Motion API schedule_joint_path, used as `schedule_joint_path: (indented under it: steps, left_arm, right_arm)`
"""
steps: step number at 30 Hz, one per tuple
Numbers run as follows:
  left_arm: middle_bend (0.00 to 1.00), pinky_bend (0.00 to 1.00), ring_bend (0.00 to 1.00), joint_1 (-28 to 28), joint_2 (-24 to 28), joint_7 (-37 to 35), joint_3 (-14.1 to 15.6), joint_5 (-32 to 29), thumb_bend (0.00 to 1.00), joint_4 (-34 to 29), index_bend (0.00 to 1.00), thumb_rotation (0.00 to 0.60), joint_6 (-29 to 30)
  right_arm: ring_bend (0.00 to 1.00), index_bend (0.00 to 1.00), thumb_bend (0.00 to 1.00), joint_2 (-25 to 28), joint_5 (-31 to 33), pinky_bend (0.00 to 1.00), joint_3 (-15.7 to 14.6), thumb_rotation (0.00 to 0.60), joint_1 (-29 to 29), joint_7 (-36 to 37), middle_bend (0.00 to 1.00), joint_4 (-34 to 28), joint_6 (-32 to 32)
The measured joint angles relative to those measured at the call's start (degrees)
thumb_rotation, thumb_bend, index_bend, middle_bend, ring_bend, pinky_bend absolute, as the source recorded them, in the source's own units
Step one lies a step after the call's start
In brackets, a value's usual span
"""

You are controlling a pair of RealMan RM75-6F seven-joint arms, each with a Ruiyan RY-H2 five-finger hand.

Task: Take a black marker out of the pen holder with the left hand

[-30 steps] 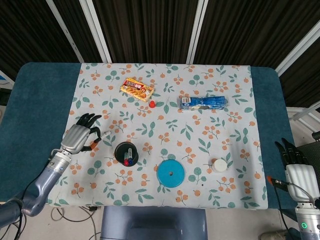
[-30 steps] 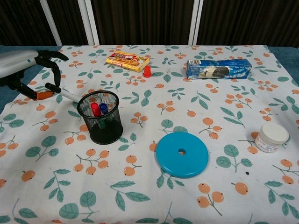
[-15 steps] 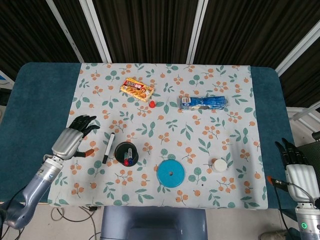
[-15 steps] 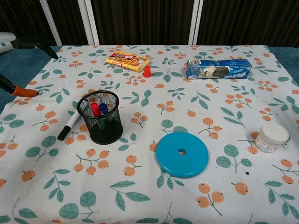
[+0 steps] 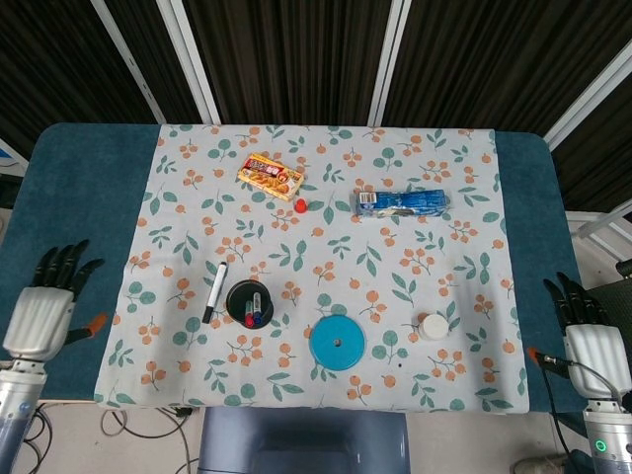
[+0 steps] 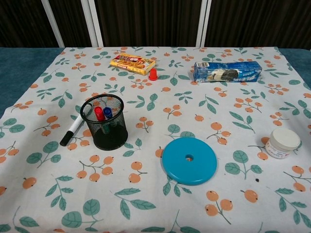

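The black marker (image 5: 213, 291) (image 6: 72, 130) lies flat on the floral cloth, just left of the black mesh pen holder (image 5: 249, 303) (image 6: 104, 122). A red and a blue marker stand inside the holder. My left hand (image 5: 45, 306) hovers over the blue table edge at the far left, fingers spread and empty, well away from the marker. My right hand (image 5: 588, 332) hovers at the far right edge, fingers apart, holding nothing. Neither hand shows in the chest view.
A blue disc (image 5: 337, 342) (image 6: 189, 160) lies right of the holder, with a white jar (image 5: 434, 326) (image 6: 284, 142) beyond it. At the back sit a snack box (image 5: 270, 176), a small red cap (image 5: 301, 205) and a blue cookie pack (image 5: 401, 202).
My left hand let go of the black marker, which now lies beside the holder, and withdrew leftward off the cloth, leaving the chest view. The right hand stayed still.
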Motion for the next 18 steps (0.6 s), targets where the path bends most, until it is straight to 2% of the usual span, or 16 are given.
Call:
schedule_joint_path:
  steps: [3,7,18]
  left_arm:
    - [0.00,0.00,0.00,3.05,0.63,-0.17,1.20,-1.97,0.17,-0.05,0.16,0.600,1.34]
    - [0.00,0.00,0.00,3.83,0.81,-2.91,1.55,-3.20,0.17,1.27,0.14,0.600,0.07]
    - [0.00,0.00,0.00,5.47,-0.42,-8.35,-0.47,0.25,0.17,5.64,0.13,0.600,3.25]
  right_arm:
    - [0.07,0.10,0.10,-0.09,-0.30,0.19,-0.06,0.600,0.03,-0.23,0.02,0.05,0.11]
    - [0.07,0.10,0.10,-0.20,-0.47,0.19,-0.06,0.600,0.06,-0.26,0.02,0.15,0.26]
    - [0.07,0.10,0.10,-0.05,-0.88,0.19,-0.19,0.600,0.02,0.22,0.02,0.18,0.45]
